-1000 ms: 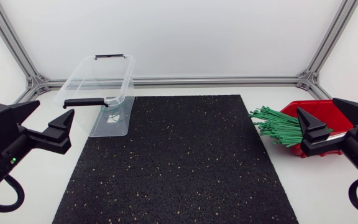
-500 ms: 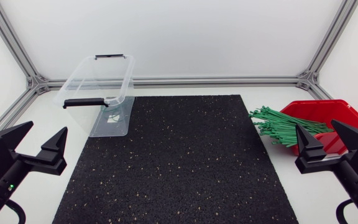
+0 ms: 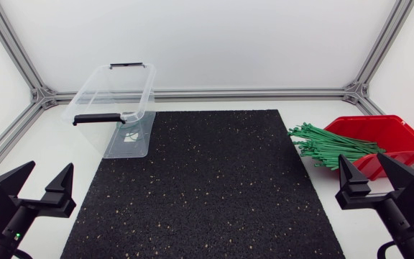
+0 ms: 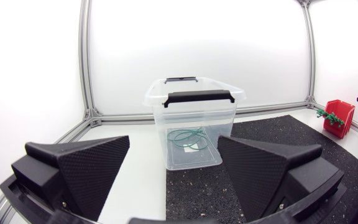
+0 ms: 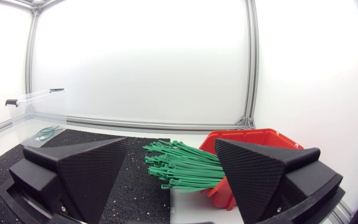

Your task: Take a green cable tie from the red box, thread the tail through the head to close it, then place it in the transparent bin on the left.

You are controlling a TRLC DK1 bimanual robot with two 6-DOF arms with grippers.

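Green cable ties (image 3: 325, 144), one bunch, spill from one red box (image 3: 387, 133); several looped ties lie in one transparent bin (image 3: 113, 93). Left end effector (image 3: 52, 165) and right end effector (image 3: 361, 157), both spread, have drawn back toward the tabletop's (image 3: 49, 144) near edge.

Both arms have withdrawn toward the near edge of the table over the last second.

- **Left arm:** the matte black, wedge-fingered left end effector (image 3: 49, 174) has moved back from beside the transparent plastic bin (image 3: 113, 108). It is now well apart from the bin, at the near left corner.
- **Right arm:** the matching right end effector (image 3: 361, 165) previously overlapped the near side of the red plastic box (image 3: 383, 133). It has moved back but still overlaps the near side of the box.
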